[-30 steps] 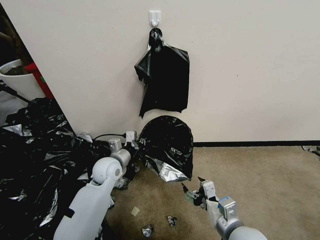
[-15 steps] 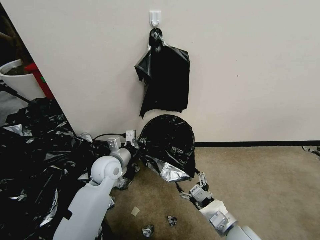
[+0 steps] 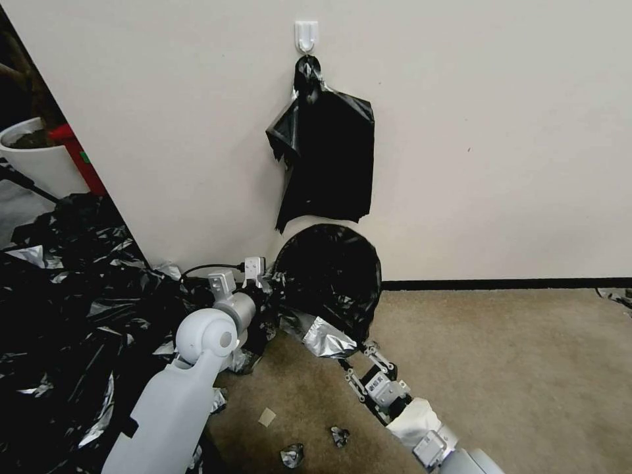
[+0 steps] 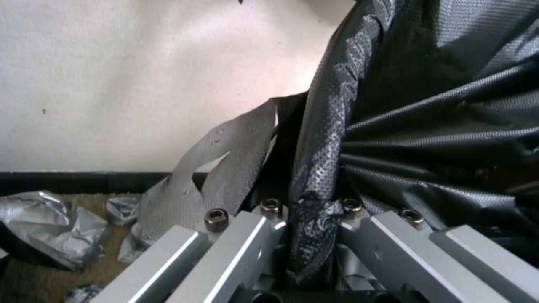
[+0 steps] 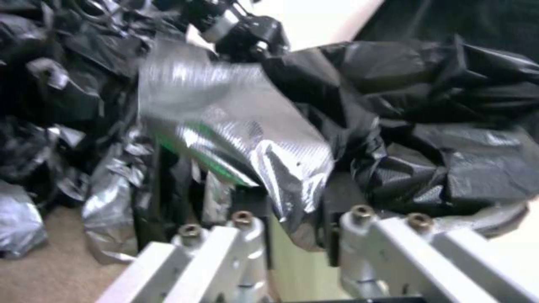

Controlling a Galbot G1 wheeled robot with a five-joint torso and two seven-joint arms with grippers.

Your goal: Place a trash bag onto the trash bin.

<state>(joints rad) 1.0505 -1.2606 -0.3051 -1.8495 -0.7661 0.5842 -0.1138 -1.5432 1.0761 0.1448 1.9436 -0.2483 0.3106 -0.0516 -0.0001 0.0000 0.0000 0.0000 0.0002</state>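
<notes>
Head view: the trash bag [image 3: 329,276] drapes the trash bin against the wall. Left gripper [image 4: 309,219] has its fingers clamped on a bag fold; right gripper [image 3: 359,361], fingers nearly shut, sits at the bag's lower edge.

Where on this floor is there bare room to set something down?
The carpet right of the trash bag, along the black baseboard, is bare. Left is crowded: black plastic sheeting and the left gripper. Scraps litter the near carpet.
</notes>
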